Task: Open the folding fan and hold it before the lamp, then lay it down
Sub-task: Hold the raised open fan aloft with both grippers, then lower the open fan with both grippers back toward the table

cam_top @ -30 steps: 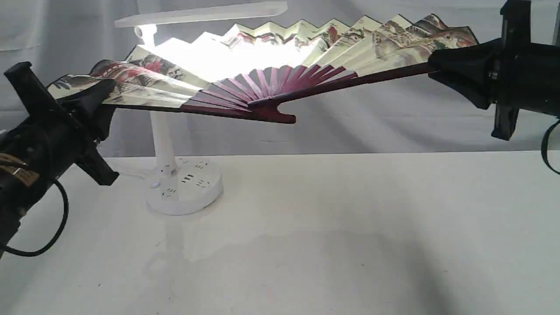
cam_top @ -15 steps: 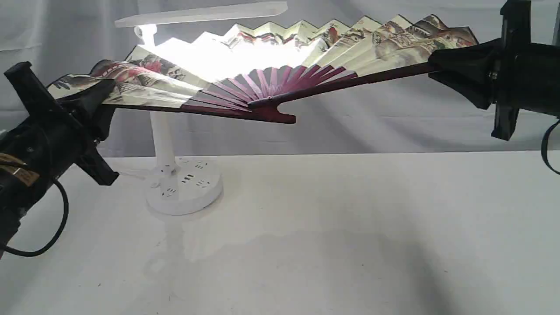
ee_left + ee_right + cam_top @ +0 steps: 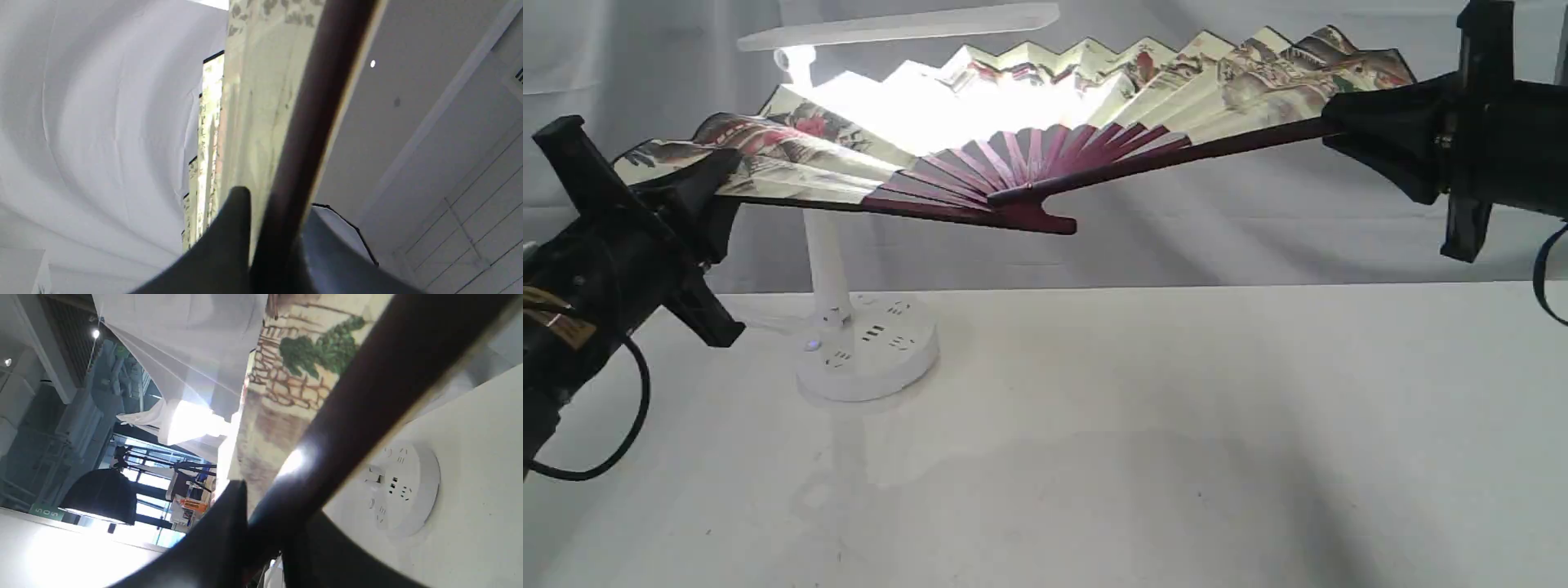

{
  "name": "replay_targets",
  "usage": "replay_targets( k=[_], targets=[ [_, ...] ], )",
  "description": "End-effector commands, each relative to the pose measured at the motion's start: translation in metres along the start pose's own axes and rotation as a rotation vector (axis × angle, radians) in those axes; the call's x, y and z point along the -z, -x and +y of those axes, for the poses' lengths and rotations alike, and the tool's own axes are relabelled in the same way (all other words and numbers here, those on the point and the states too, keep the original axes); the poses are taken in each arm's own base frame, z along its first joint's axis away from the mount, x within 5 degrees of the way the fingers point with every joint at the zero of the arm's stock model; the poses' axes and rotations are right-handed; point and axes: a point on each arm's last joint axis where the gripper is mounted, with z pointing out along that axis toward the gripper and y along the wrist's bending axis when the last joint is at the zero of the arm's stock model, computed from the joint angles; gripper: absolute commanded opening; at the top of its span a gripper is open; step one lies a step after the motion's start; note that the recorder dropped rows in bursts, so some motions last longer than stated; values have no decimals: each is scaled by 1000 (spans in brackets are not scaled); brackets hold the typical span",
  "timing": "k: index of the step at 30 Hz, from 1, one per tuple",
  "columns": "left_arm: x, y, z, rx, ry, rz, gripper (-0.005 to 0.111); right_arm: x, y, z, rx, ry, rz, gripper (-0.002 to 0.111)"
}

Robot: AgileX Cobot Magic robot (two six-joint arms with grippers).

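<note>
The folding fan is spread wide in the air, cream pleats painted with a village scene, maroon ribs meeting at the pivot. It hangs in front of the lit white lamp, whose flat head glows through the paper. My left gripper is shut on the fan's left guard, seen close in the left wrist view as the dark guard. At the other end my right gripper is shut on the right guard. The lamp's round socketed base shows under the fan.
A white table lies below the fan, with the lamp base at its back left. Grey cloth hangs behind. A black cable loops under my left arm.
The fan has barely shifted; its pivot end sank very slightly. Both grippers keep their hold on the guards in the same places.
</note>
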Motion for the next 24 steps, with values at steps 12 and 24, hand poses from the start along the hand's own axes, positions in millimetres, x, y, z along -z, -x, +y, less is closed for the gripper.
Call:
replay_targets(
  k=[12,24],
  targets=[
    [0,-10,-17,5,-95,86,0,3,-13,-26,27,-121,0,0],
    [30,0,10,27,-11,-59,0,8,-24,-45,-12,-209,-6,0]
  ],
)
